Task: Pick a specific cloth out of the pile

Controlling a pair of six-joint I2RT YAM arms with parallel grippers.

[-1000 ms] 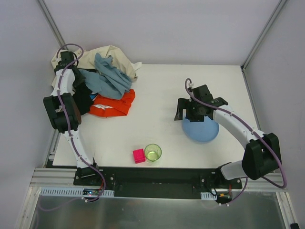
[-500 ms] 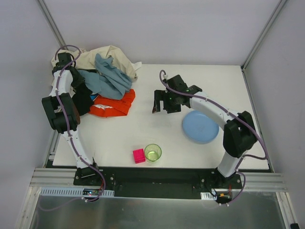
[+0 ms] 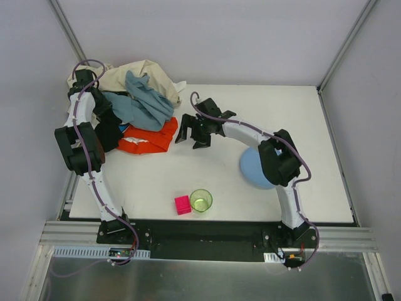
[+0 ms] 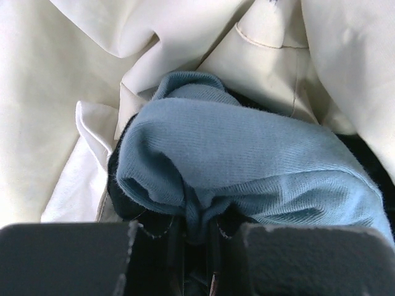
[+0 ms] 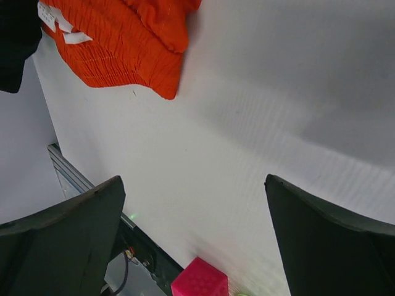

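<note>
Low in the top view, a pink cube (image 3: 182, 204) sits just beside a green cup (image 3: 201, 200) near the front edge of the white table (image 3: 250, 106). Up and to the right lies a blue plate (image 3: 254, 172), partly hidden by the right arm. That arm stretches across to centre frame, and the right gripper (image 3: 188, 141) hangs over bare table with its fingers (image 5: 68, 228) spread wide and nothing between them. Just to its left is the cloth (image 3: 149, 138), bright orange-red and crumpled flat on the table at the lower edge of the pile (image 3: 141, 88). In the right wrist view the cloth (image 5: 123, 43) fills the upper left, ribbed, with a white tag (image 5: 58, 21) whose print is too small to read. A black piece (image 3: 109, 132) touches its left side. Higher up, a grey-blue cloth (image 3: 144, 103) lies draped over a big beige sheet (image 3: 150, 72) in the upper left corner. The left gripper (image 4: 185, 231) is buried there. Its fingers (image 4: 68, 259) sit fairly close together, and the grey-blue cloth (image 4: 247, 154) folds down into the narrow gap along with a bit of black. I cannot tell whether they actually pinch it.
</note>
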